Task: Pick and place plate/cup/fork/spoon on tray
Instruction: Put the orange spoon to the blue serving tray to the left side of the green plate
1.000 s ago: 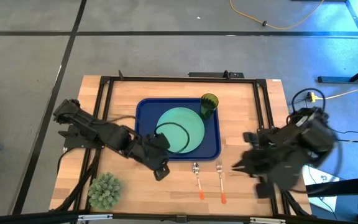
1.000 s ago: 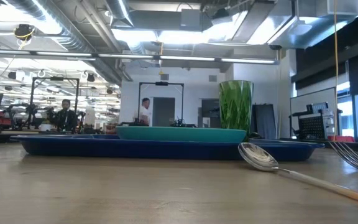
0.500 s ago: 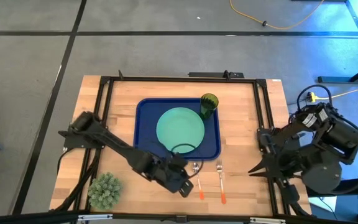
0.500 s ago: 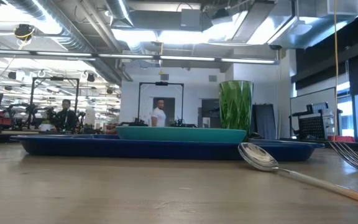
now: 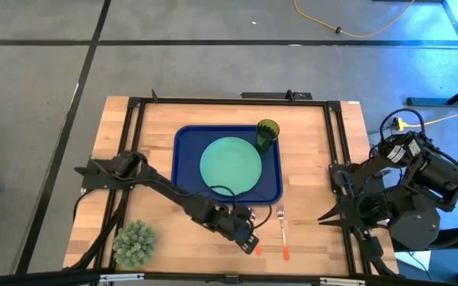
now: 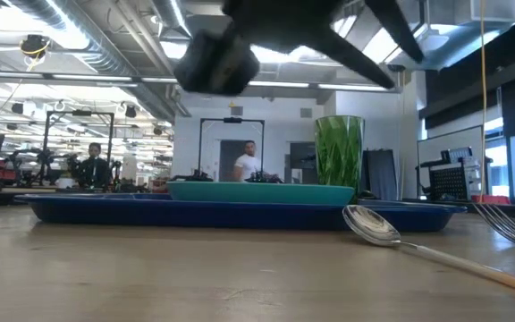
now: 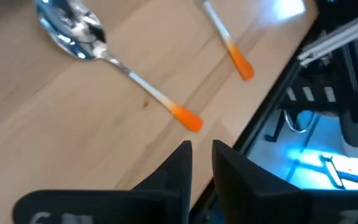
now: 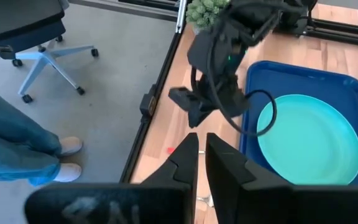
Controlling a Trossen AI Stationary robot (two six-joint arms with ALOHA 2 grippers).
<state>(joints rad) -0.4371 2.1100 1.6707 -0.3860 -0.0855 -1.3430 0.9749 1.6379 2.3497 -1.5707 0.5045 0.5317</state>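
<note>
dark blue rectangular plastic tray (image 5: 184, 163) mid-tabletop, bearing round mint-green plate (image 5: 230, 164) and olive-green translucent cup (image 5: 266, 133) in its far right corner | left gripper (image 5: 247, 232) above orange-handled spoon (image 7: 114, 64), fingers (image 7: 178, 165) nearly closed, empty, seen by left wrist, high and low views | right gripper (image 8: 201, 151) off right edge, fingers nearly together | orange-handled fork (image 5: 282, 232) beside spoon at near edge

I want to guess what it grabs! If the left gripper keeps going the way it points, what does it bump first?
Probably the spoon. The left gripper, nearly shut, hangs over the table and points at the spoon's orange handle end. Depth is unclear, so it might touch bare wood first.
</note>
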